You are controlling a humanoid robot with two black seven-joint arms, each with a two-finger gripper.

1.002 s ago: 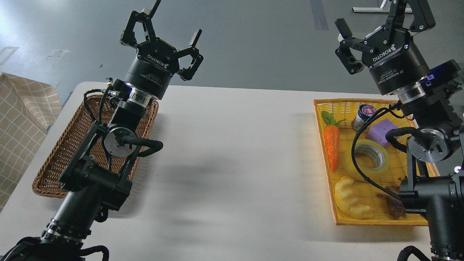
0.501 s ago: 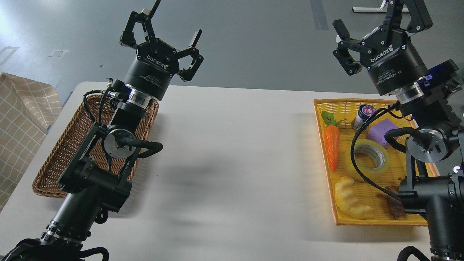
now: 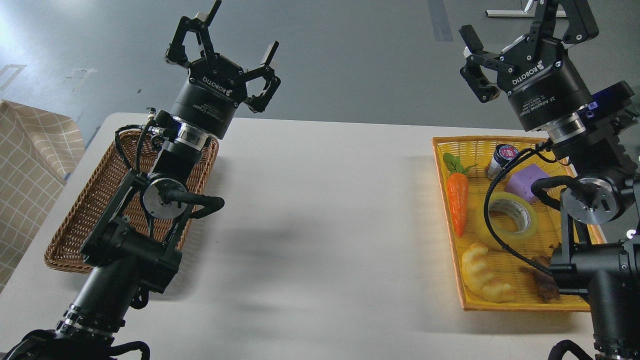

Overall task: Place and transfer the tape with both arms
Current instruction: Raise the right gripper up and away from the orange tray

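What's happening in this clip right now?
Nothing is being handled yet. The left end effector and the right end effector are both raised above the table, open and empty. The tape lies flat in the yellow basket on the right, among a toy carrot, a purple block, a small jar and a dumpling toy. The brown wicker basket sits on the left.
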